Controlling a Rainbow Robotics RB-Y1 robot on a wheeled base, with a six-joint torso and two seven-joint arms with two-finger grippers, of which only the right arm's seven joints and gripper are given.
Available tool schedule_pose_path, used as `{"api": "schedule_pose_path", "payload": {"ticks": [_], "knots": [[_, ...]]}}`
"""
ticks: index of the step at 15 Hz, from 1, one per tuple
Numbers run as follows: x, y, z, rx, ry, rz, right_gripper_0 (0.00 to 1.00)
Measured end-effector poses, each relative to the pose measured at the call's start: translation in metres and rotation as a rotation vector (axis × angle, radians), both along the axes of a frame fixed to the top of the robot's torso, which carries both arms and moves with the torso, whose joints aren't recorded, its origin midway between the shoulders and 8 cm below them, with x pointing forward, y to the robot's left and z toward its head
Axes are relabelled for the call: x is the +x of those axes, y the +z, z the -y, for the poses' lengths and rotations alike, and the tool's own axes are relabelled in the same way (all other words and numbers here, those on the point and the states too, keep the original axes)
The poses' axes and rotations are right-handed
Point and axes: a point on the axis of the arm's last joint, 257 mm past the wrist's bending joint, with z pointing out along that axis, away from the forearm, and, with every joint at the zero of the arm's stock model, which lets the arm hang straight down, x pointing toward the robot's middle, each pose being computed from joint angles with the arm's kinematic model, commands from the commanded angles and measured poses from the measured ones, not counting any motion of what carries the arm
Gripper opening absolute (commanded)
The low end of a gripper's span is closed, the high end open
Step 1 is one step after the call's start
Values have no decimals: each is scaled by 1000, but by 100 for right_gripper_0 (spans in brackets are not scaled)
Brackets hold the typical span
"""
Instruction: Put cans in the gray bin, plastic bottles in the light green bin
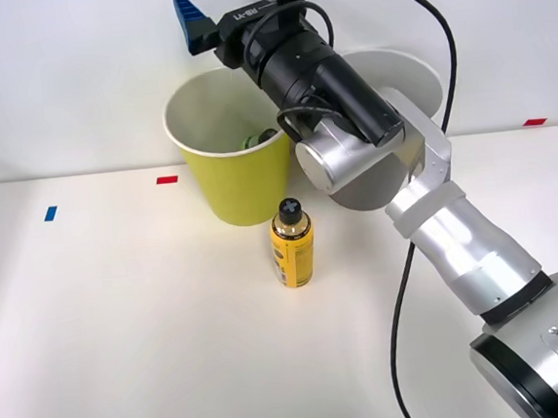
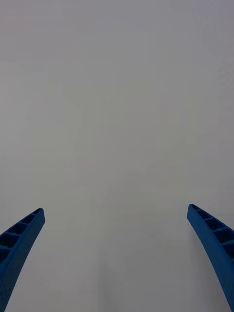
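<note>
1. Hovering above the light green bin near the table's far edge, the right gripper has its two blue ribbed fingers spread wide, with nothing between them but a blank pale wall.

2. Inside that bin, a green plastic bottle with a dark cap lies low against the white inner wall, just under the arm's black wrist.

3. Beside the bin, the gray bin is mostly hidden by the arm; its white rim shows just behind the silver elbow joint.

4. Standing upright on the table just in front of the light green bin is a small yellow bottle-shaped container with a black cap; whether it is metal or plastic cannot be told, so choosing the wrong bin for it looks like the chief risk.

5. Another likely hazard: the bulky forearm hangs close over both rims, and a careless pull-back could clip a light, tapered bin and tip it or knock the yellow container over.

6. Both bins look like smooth, thin plastic, round and narrowing toward the base, so easily shoved; the table is matte white with small red and blue tape marks.
</note>
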Motion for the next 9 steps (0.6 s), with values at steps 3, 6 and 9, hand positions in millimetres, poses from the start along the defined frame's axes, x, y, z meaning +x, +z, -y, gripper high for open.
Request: {"api": "schedule_pose_path", "payload": {"ticks": [3,6,9], "knots": [[-9,19,17,36,8,29,100],[-26,32,41,86,13,56,100],[-46,34,66,109,9,82,100]]}}
